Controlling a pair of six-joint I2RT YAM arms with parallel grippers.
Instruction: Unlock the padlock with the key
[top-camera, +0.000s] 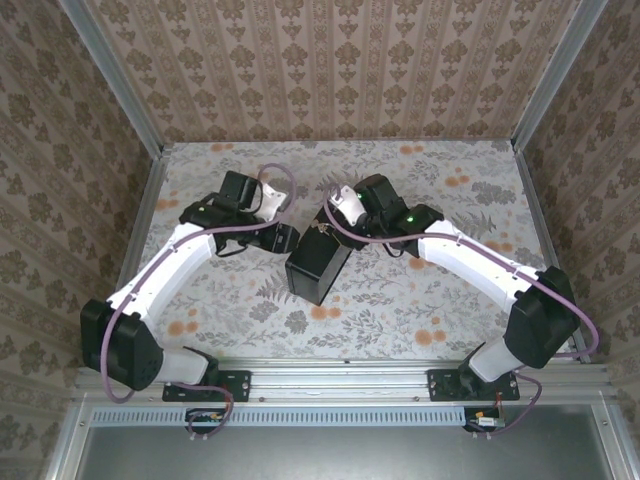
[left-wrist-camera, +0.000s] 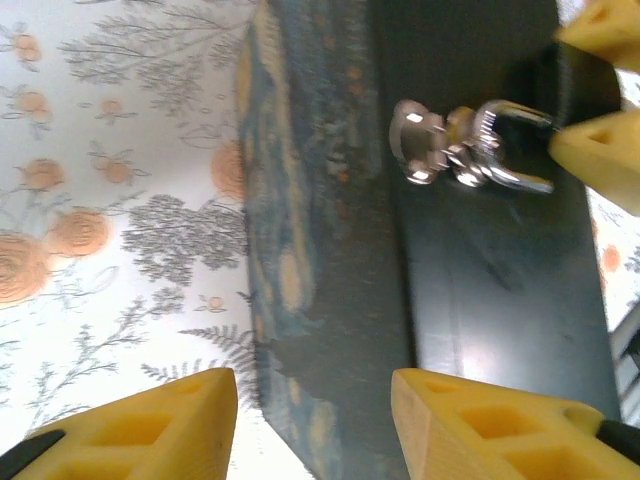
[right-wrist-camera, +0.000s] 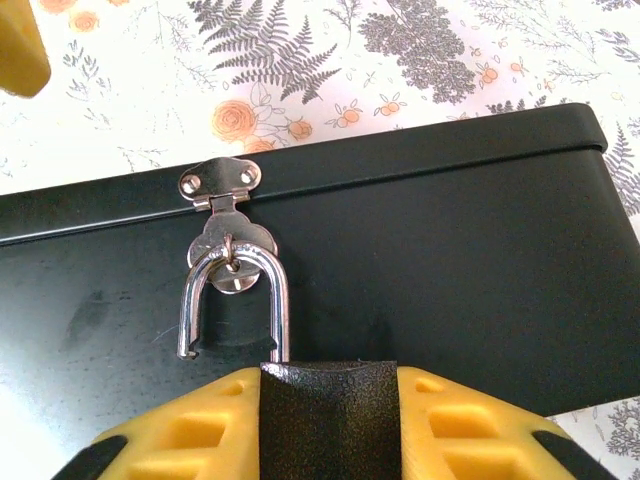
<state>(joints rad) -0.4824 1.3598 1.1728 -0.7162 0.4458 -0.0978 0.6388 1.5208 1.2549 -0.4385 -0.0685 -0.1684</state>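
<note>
The dark padlock (right-wrist-camera: 328, 420) sits between the yellow fingers of my right gripper (right-wrist-camera: 328, 378), which is shut on its body. Its silver shackle (right-wrist-camera: 235, 290) is threaded through the metal hasp (right-wrist-camera: 220, 182) on the black box (right-wrist-camera: 450, 270). The shackle's left end hangs free of the body. My left gripper (left-wrist-camera: 313, 390) is open, and the box's painted lid (left-wrist-camera: 300, 250) lies beyond its fingers. In the left wrist view the hasp (left-wrist-camera: 425, 145) and shackle (left-wrist-camera: 505, 120) show at top right. The key is out of view.
The box (top-camera: 318, 262) lies mid-table on the floral cloth (top-camera: 400, 320), between my left gripper (top-camera: 285, 238) and right gripper (top-camera: 338, 215). Patterned walls enclose the table on three sides. The cloth is bare toward the front and right.
</note>
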